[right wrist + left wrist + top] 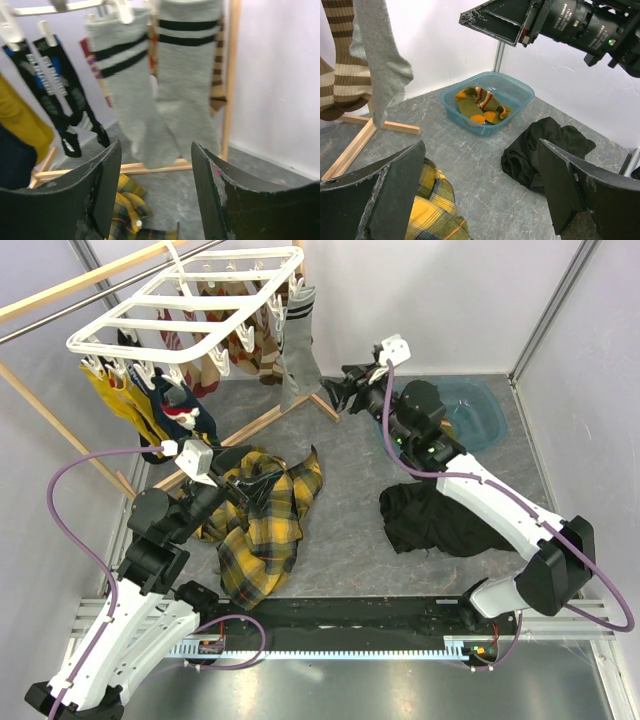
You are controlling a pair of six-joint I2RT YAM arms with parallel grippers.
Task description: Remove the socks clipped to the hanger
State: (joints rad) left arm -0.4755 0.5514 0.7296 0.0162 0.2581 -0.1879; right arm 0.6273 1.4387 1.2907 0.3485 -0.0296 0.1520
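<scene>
Grey marbled table sits inside pale walls. Over it the right gripper has its jaws spread wide with nothing between them. It is aimed level at a pair of grey striped socks just ahead. That wrist view is blurred, so I cannot tell whether a fingertip brushes the fabric.

The two grey socks hang straight down, long axis upright. Their black-banded cuffs are at the top in white clips and their toes point at the table. They dangle from the right end of the hanger, a white grid frame lying flat, high up by the wooden rack.

Other socks hang from it the same way, cuffs up and toes down. Mustard socks are at the left end, black-and-blue socks are near them, and brown striped socks are further back.

The left gripper is likewise fully open and empty, held above the yellow plaid cloth. Beyond it a blue tub holds an olive-orange sock lying flat. A black garment lies near the tub.
</scene>
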